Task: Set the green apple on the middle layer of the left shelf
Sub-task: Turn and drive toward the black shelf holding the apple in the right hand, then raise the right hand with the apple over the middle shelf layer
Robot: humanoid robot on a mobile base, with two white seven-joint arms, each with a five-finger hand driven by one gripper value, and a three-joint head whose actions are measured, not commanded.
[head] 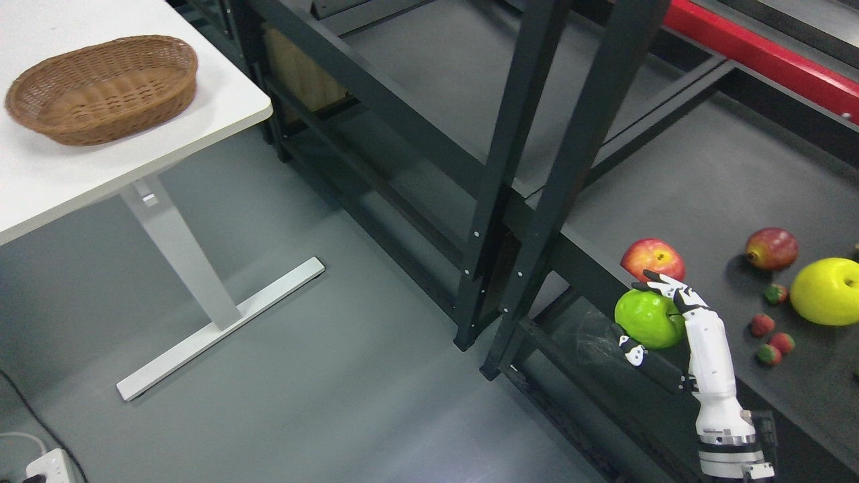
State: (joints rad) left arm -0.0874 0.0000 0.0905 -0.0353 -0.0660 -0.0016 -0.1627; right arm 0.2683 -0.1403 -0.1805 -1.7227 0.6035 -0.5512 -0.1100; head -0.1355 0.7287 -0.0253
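The right hand (pixel 661 315) rises from the lower right, fingers over the top of the green apple (pixel 647 318) and thumb under it, holding it at the front edge of the right shelf's deck (pixel 678 194). Just behind sits a red apple (pixel 652 258). The grip looks shallow; swinging left past the dark uprights (pixel 570 168) could knock the fruit loose.

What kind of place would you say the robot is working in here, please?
Probably a lab or test room: dark metal shelves holding fruit, a white desk with a basket, and a bare grey floor.
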